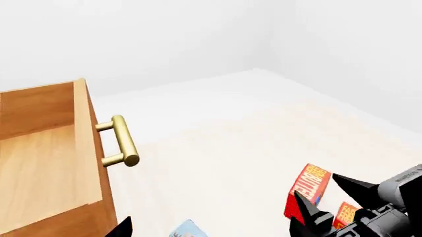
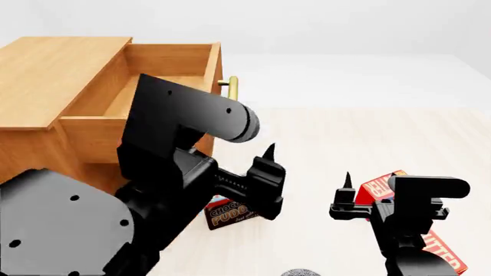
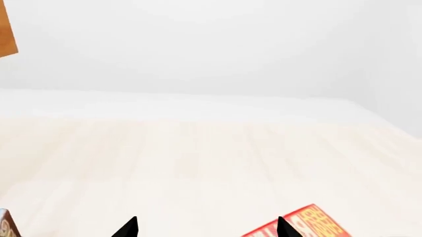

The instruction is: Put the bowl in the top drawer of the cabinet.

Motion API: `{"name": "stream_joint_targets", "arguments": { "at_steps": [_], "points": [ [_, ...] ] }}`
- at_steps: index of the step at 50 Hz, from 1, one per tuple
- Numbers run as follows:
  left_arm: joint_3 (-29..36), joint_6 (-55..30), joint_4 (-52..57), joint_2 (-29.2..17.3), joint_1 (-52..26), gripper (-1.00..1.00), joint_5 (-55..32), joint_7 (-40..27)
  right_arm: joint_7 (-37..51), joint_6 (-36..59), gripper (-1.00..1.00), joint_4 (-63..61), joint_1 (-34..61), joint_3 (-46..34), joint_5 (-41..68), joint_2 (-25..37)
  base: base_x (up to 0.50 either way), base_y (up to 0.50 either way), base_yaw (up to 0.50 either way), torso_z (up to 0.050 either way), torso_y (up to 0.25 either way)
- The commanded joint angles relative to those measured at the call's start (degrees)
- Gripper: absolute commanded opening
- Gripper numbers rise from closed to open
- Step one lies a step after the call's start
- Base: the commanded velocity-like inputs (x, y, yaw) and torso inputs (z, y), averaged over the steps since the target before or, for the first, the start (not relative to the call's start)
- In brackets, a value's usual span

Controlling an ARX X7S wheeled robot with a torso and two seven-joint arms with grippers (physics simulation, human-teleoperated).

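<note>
With the top drawer (image 2: 157,80) of the cabinet (image 2: 46,69) already pulled open and both end effectors spread empty, the bowl, partly seen at the bottom edge of the head view, is best located first, then lowered in level.

The left arm (image 2: 184,167) hides most of the pudding box (image 2: 227,214) and the cabinet's (image 2: 54,75) lower front in the head view. The right claw (image 2: 349,198) covers part of the red box (image 2: 441,253). The bowl shows partly at the bottom edge of the head view. The top drawer's (image 1: 39,158) inside is cut off by the left wrist picture's edge.
</note>
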Motion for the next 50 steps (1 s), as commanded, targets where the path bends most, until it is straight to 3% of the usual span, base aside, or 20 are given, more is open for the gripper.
{"name": "stream_joint_targets", "arguments": {
  "at_steps": [1,9,14,17,32,50],
  "points": [
    [-6.9,-2.1,15.1,-6.4,20.9,1.00,4.8,9.6,0.9,0.3,1.00,0.4,0.4,0.3,0.0,0.1,0.00,0.00,0.00,0.000,0.000],
    [-15.1,-5.6,13.0,-8.2,35.9,1.00,20.6,31.5,1.1,-0.2,1.00,1.6,0.8,-0.3,-0.3,0.1,0.00,0.00,0.00,0.000,0.000],
    [-15.3,-5.4,9.9,-7.2,43.4,1.00,32.8,44.4,1.1,-0.6,1.00,3.5,1.5,-0.9,-0.7,0.1,0.00,0.00,0.00,0.000,0.000],
    [-14.9,-4.3,7.5,-6.4,44.8,1.00,36.3,48.5,1.3,-0.4,1.00,3.6,1.9,-1.2,-0.8,0.1,0.00,0.00,0.00,0.000,0.000],
    [-7.3,-0.6,-2.0,-2.7,50.1,1.00,49.3,61.3,2.0,-0.9,1.00,5.4,3.7,-3.5,-1.8,-0.3,0.00,0.00,0.00,0.000,0.000],
    [-0.9,-0.5,-12.3,2.1,48.5,1.00,53.9,65.3,2.0,-2.4,1.00,6.4,3.2,-3.9,-1.7,0.0,0.00,0.00,0.00,0.000,0.000]
  ]
}}
